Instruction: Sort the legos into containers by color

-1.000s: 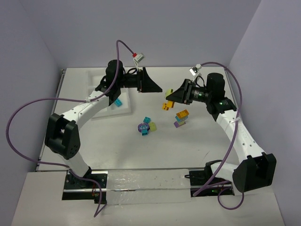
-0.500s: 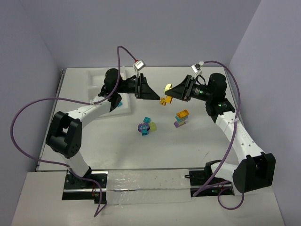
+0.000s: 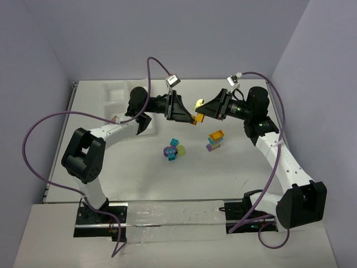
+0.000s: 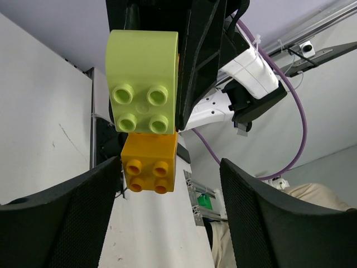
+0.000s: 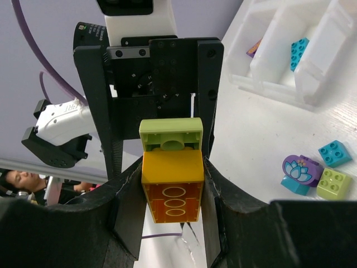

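My right gripper (image 3: 202,109) is shut on a clump of three legos, a lime green brick (image 5: 171,134) and a small orange brick stuck on a longer orange brick (image 5: 173,187), and holds it in the air above the table. My left gripper (image 3: 187,115) is open and faces that clump head on. In the left wrist view the lime brick (image 4: 144,78) and orange brick (image 4: 149,164) hang just beyond my spread fingers (image 4: 61,218), not touching them. The white tray (image 5: 312,84) holds a teal brick (image 5: 299,51) and a purple piece (image 5: 254,49).
Two clumps lie on the table below: a purple, teal and lime one (image 3: 174,149) and an orange, teal and purple one (image 3: 215,139). The tray (image 3: 114,92) at the back left is largely covered by the left arm. Purple cables arc over both arms.
My right gripper still holds the lime and orange clump off the table. My left gripper has swung right, away from the tray, up to the clump.
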Motion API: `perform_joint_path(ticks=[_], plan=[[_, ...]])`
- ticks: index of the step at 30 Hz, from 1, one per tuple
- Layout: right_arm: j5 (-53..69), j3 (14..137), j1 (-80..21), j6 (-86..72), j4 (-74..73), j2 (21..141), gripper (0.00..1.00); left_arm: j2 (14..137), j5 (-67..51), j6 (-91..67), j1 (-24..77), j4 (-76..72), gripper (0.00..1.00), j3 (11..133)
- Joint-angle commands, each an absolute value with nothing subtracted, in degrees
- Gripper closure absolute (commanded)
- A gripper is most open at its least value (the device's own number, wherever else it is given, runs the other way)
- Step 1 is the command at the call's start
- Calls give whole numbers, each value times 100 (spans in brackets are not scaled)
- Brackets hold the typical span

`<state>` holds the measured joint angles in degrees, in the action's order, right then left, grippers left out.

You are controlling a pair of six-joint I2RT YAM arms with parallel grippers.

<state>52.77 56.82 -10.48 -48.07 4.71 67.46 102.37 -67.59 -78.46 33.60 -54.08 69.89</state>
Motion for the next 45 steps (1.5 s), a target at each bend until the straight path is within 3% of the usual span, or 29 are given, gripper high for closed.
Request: perform_joint_path(ticks=[1, 5, 15, 19, 22, 27, 36, 45], plan=[[5347, 5848, -1072, -4696, 624, 6665, 100, 10216, -6823, -7551, 3404, -5472, 23, 7158], [5357, 5854, -1072, -4711, 655, 6671, 100, 10173, -6824, -7140, 3433, -4802, 26, 7279], [5361, 5845, -1070, -4720, 677, 6673, 100, 10090, -6719, -6708, 3480, -4186, 43, 7346], [5332, 5839, -1072, -4664, 604, 6648, 100, 10066, -6665, -6583, 3480, -4005, 81, 7397], [5292, 5853, -1064, -4565, 470, 6601, 100, 9978, -6560, -6275, 3447, -3556, 99, 7452], [5293, 5782, -809, -4610, 467, 6468, 100, 9587, -6572, -5972, 3266, -3247, 100, 7135], [5125, 5786, -510, -4221, 39, 6362, 100, 8831, -6515, -4748, 2186, -1360, 100, 7026], [4451, 6073, -536, -3450, -1102, 6307, 100, 9827, -3542, -3292, 1298, 2216, 100, 9167]])
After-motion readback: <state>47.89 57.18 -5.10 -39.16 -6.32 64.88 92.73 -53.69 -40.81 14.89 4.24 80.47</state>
